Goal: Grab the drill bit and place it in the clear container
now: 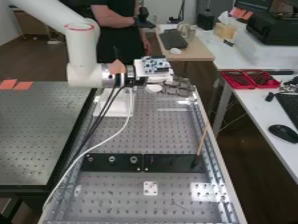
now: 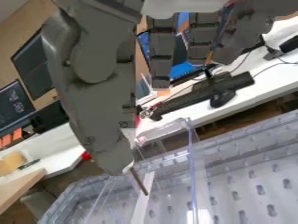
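Drill bit (image 2: 139,181) is in the hand (image 2: 100,105), gripped at one end by curled fingers; free end sticks out below the grip, tilted. Pick is done, placing isn't. Bit looks over or just beside the clear container (image 2: 192,172); can't tell the exact depth. Left to do, my read: confirm the tip clears the wall, lower, release. Risk: a thin round shank could roll in the grip or catch the rim.

Hand is dark grey, segmented, matte. Bit is a slim, straight, dark brownish rod. Container is transparent, smooth, glossy, with straight edges that throw glare, so walls are hard to read. Tabletop (image 1: 126,192) is grey, perforated in a regular grid. Further down it: flat black plates, the left one (image 1: 100,161) with round metallic fittings, the right one (image 1: 169,162) with a slender leaning stick (image 1: 201,142).
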Motion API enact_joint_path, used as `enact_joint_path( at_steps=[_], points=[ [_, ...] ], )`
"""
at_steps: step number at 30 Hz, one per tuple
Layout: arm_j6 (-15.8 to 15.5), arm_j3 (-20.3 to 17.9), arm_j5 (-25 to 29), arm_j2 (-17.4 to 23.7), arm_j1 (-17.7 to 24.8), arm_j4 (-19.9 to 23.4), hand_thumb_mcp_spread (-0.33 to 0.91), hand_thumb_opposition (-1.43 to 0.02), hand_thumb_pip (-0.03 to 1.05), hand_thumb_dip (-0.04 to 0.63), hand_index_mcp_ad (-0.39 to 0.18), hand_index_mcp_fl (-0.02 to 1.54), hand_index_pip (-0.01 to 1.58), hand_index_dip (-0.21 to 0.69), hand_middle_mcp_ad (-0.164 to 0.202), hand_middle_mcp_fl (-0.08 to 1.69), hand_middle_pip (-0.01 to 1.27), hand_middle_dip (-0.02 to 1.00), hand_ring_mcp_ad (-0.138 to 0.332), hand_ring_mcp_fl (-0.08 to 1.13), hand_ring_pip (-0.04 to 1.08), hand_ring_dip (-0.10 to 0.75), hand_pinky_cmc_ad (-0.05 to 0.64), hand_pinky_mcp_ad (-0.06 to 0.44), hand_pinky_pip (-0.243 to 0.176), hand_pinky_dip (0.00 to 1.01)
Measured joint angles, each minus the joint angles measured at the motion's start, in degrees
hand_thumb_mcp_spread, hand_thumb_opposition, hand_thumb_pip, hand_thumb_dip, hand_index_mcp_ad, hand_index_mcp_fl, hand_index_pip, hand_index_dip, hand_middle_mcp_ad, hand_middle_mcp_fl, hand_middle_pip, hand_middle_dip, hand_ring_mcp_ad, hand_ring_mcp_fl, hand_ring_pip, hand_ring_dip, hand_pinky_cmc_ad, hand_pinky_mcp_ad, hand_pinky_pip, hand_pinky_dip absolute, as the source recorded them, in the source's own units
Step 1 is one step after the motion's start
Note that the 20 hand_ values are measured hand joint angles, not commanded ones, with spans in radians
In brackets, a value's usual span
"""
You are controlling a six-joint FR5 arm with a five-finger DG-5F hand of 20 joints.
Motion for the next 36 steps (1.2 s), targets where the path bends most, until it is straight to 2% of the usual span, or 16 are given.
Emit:
enact_joint_path(
  at_steps=[18,36],
  points=[
    [-0.2,3.6,-1.1,-1.9,1.6,-0.1,0.68,-0.98,0.43,0.269,-0.136,0.78,1.15,0.157,0.068,0.29,0.14,0.17,0.175,0.05,0.1,0.007,0.302,0.164,-0.093,0.18],
    [-0.4,7.8,1.2,-4.8,1.5,-1.3,0.68,-0.98,0.43,0.269,-0.136,0.78,1.16,0.157,0.068,0.29,0.14,0.17,0.175,0.05,0.1,0.007,0.302,0.164,-0.093,0.18]
  ],
)
